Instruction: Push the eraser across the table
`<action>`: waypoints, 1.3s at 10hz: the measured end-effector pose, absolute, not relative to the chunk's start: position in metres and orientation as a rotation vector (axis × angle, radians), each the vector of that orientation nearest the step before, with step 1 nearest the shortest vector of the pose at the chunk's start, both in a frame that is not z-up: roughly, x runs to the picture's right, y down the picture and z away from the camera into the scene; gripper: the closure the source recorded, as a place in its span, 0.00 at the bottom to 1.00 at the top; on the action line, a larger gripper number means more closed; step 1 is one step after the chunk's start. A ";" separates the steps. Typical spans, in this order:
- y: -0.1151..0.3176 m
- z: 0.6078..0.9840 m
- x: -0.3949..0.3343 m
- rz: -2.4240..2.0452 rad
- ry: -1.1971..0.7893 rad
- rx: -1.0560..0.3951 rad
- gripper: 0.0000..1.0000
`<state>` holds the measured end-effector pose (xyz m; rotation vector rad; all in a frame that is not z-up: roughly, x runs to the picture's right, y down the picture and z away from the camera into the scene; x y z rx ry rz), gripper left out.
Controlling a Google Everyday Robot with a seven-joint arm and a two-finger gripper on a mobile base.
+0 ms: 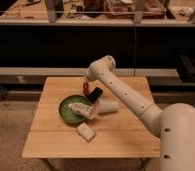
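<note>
Eraser (95,94) beside green bowl (64,111), tool (82,109) beyond bowl, opening unclear; plank table (46,142), dark shelves (41,47).

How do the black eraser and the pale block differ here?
The eraser is black; the pale block is whitish. The eraser lies at the green bowl's far side, the pale block at its near side. The gripper is beyond the bowl and both of them. Both are small, rectangular, on the table.

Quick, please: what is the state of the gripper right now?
Gripper: it cannot be told whether open or closed. It is in the air beyond the green bowl, close to the eraser.
</note>
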<state>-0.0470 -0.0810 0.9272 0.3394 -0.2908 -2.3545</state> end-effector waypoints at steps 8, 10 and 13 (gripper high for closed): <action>-0.056 0.997 -0.043 -2.385 -0.391 0.082 1.00; -0.053 1.002 -0.037 -2.373 -0.414 0.050 1.00; -0.044 1.007 -0.029 -2.335 -0.475 0.020 1.00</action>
